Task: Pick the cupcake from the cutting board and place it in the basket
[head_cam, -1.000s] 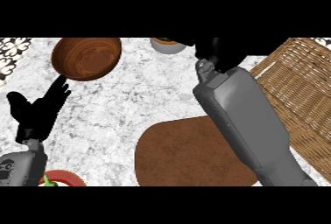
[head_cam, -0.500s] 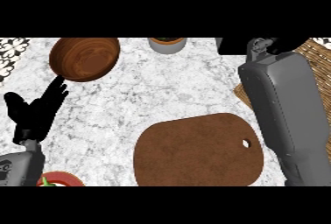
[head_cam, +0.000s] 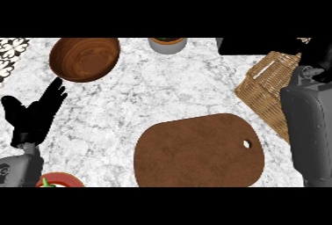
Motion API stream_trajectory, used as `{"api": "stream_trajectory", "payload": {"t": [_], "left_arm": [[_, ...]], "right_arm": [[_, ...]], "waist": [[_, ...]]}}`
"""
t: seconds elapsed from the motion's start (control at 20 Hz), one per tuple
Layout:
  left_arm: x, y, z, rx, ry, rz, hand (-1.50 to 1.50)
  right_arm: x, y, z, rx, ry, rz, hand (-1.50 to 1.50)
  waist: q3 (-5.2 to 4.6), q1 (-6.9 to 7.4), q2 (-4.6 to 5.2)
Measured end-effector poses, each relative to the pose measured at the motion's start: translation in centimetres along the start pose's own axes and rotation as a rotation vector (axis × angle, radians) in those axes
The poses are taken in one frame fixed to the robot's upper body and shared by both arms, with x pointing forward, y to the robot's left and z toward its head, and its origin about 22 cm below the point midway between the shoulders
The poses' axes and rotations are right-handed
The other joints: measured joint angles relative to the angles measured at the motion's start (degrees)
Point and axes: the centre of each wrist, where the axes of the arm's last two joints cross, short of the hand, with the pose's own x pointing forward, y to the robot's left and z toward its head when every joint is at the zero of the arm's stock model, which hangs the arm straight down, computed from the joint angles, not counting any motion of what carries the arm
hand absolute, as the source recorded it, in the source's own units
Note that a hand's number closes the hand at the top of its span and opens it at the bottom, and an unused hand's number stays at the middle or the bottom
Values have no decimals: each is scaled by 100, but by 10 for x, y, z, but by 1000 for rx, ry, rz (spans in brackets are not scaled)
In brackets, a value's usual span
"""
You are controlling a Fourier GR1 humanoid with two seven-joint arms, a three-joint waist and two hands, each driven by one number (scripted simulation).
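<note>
**A:** On the marble counter [head_cam: 188, 92], where is the cupcake now? I see the cutting board [head_cam: 198, 151] at about 6 o'clock, and its brown top is bare.

**B:** Yes, nothing stands on the board. The cupcake does not show anywhere in the head view. The right forearm [head_cam: 310, 132] comes up along the 3 o'clock side and ends over the wicker basket [head_cam: 262, 88]. My judgement is that the arm is there to bring the cupcake above the basket, but I cannot confirm it.

**A:** And the right hand [head_cam: 318, 55] itself?

**B:** It is only a dark shape at the 2 o'clock corner. If it holds something, I cannot tell.

**A:** What about the other hand?

**B:** The left hand [head_cam: 35, 114] rests at 9 o'clock, spread open with straight fingers pointing up, holding nothing. I think it is kept there so it stays out of the way.

**A:** Other things?

**B:** A wooden bowl [head_cam: 84, 58] at 11 o'clock, a grey cup [head_cam: 168, 44] at 12 o'clock, and a red plate [head_cam: 62, 180] at 7 o'clock. All are well apart from the basket.
</note>
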Motion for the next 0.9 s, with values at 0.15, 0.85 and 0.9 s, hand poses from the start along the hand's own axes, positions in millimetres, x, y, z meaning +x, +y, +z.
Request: {"api": "stream_trajectory", "payload": {"t": [0.15, 0.85, 0.9], "left_arm": [[4, -2, -1, -1, -8, -2, 0], [6, -6, -6, -7, -9, 5, 0], [9, -6, -8, -8, -7, 3, 0]], "right_arm": [[-21, 4, -10, 4, 27, -15, 150], [-104, 23, -37, -75, 162, -39, -150], [-105, 25, -37, -71, 153, -47, -150]], "waist": [[1, 20, 9], [1, 41, 19], [1, 43, 19]]}}
